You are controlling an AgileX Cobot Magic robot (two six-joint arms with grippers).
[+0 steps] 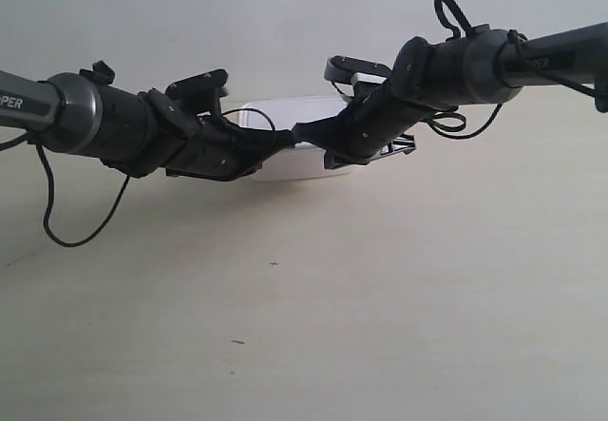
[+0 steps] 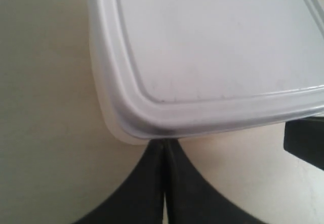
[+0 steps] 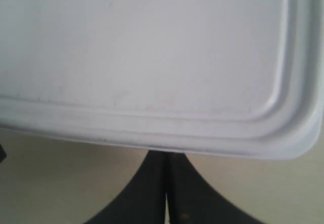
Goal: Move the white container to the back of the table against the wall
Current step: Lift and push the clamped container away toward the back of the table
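Note:
The white container [image 1: 269, 120] lies on the table [image 1: 380, 297] close to the wall [image 1: 285, 22]. Its near side is partly hidden by two black grippers that meet in front of it. The arm at the exterior view's left ends in a gripper [image 1: 275, 143], and the arm at the exterior view's right ends in another [image 1: 318, 136]. In the left wrist view, my left gripper [image 2: 165, 144] is shut, its tips touching the container [image 2: 212, 47] under the lid rim near a rounded corner. My right gripper [image 3: 168, 155] is also shut, tips against the container [image 3: 152, 47] below its lid edge.
A black cable [image 1: 47, 207] loops down from the arm at the exterior view's left. Part of the other gripper [image 2: 305, 144] shows in the left wrist view. Tiny dark specks [image 1: 274, 264] mark the bare table in front.

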